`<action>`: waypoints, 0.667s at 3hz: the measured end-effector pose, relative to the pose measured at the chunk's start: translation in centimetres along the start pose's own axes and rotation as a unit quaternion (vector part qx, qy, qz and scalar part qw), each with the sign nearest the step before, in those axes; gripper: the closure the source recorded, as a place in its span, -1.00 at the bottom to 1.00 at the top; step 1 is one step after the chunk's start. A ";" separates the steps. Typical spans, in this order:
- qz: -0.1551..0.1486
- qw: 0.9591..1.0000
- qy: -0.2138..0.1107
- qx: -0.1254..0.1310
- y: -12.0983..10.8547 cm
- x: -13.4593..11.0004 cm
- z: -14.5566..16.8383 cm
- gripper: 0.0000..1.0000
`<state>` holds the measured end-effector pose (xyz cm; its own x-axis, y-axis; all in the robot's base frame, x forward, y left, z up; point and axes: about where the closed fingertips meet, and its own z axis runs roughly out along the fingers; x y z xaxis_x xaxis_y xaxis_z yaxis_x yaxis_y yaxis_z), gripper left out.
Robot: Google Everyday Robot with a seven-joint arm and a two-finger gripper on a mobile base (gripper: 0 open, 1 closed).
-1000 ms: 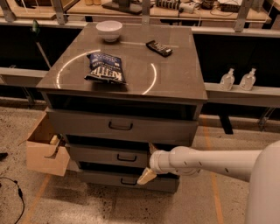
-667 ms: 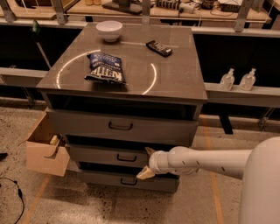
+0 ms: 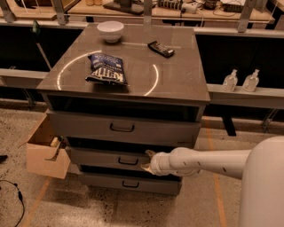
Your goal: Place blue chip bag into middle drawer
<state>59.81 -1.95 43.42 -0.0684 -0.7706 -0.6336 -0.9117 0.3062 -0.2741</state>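
The tool (image 3: pixel 147 160) sits against the front of the middle drawer (image 3: pixel 95 156), right of its handle (image 3: pixel 128 162); clenched or released, I cannot tell. The blue chip bag (image 3: pixel 106 69) lies on the tabletop (image 3: pixel 177 75), above that drawer, up-left of the tool

The gripper (image 3: pixel 147 160) sits at the front of the middle drawer (image 3: pixel 100 156), right of its handle, with its tip partly hidden against the drawer face. The arm (image 3: pixel 208 162) runs off the right and bottom edges. The drawer's inside is lost in shadow. The small print on the blue chip bag (image 3: pixel 106 69) is unreadable. The far bench (image 3: pixel 177 11) is cut by the top edge.
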 end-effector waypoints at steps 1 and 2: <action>0.000 1.000 0.000 0.000 -0.1 -0.2 -0.3 0.90; 0.000 1.000 0.000 0.000 -0.3 -0.6 -0.7 1.00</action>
<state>59.79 -1.95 44.42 -0.0685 -0.7706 -0.6336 -0.9118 0.3062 -0.2738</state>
